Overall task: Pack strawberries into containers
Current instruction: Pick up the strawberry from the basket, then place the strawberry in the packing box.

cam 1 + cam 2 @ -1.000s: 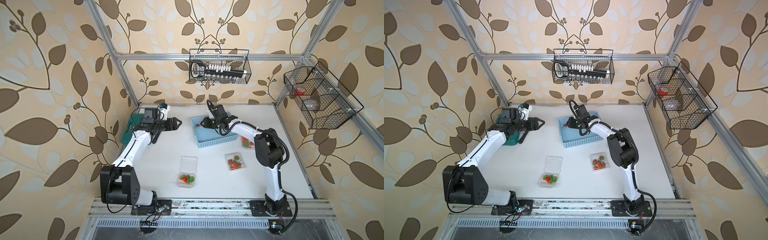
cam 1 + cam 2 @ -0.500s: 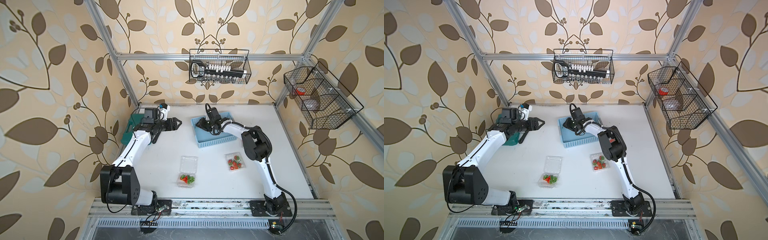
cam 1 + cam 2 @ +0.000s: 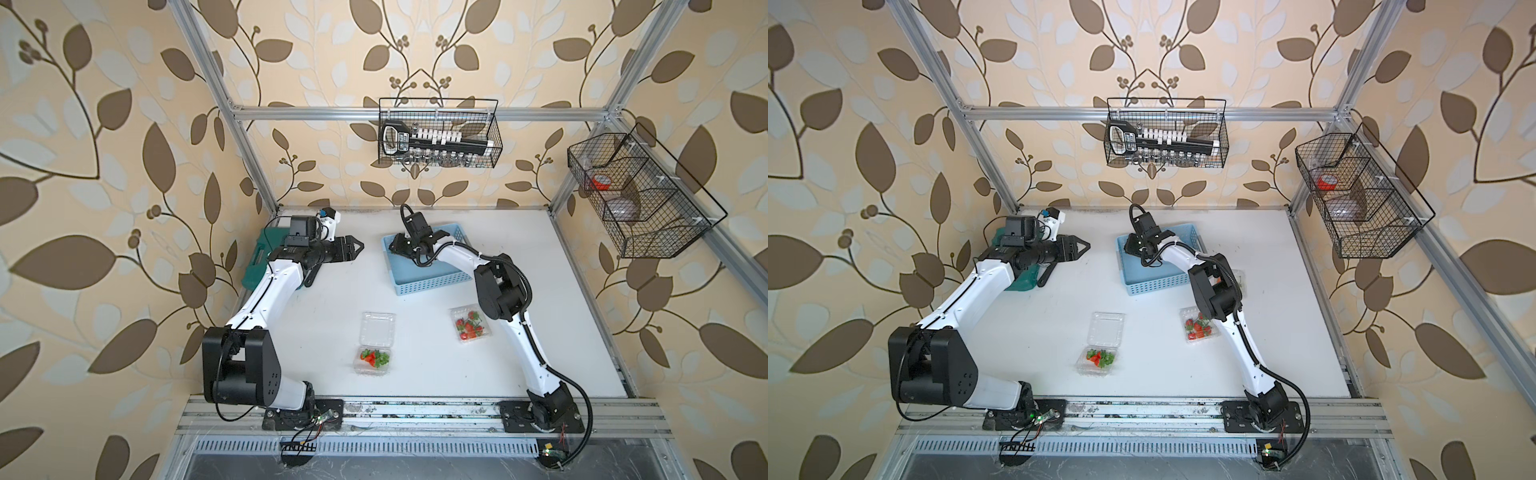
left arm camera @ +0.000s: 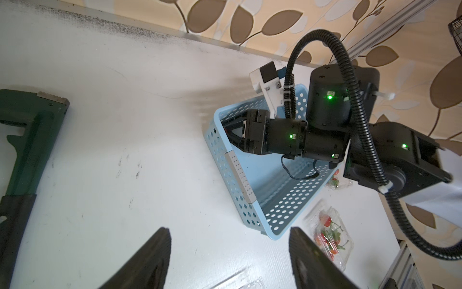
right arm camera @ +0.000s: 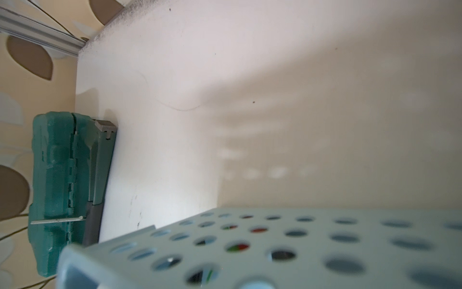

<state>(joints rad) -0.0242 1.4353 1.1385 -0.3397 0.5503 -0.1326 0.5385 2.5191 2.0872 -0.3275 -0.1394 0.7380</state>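
At far left on the tabletop (image 3: 324, 299) lies a green case (image 3: 252, 268); just right of it hovers the left gripper (image 3: 353, 247), fingers (image 4: 150, 262) apart and empty. Near centre, strawberries (image 3: 374, 358) sit in an open container (image 3: 377, 330). Farther right, the right gripper (image 3: 395, 246) reaches into the blue basket (image 3: 432, 284), its jaw state unclear; more strawberries (image 3: 467, 326) lie in another container (image 3: 461, 311) nearby.

1. Left arm (image 3: 266, 295): glossy white link shells between black boxy joint housings (image 3: 241, 365).
2. Right arm (image 3: 455, 252): same white-and-black build. A black corrugated conduit (image 4: 317, 33), cinched with white zip ties (image 4: 386, 189), runs along it.
3. Small green lights (image 4: 329, 97) glow on its black joints.
4. Left end effector (image 4: 230, 231): black tapered fingers (image 4: 150, 260).
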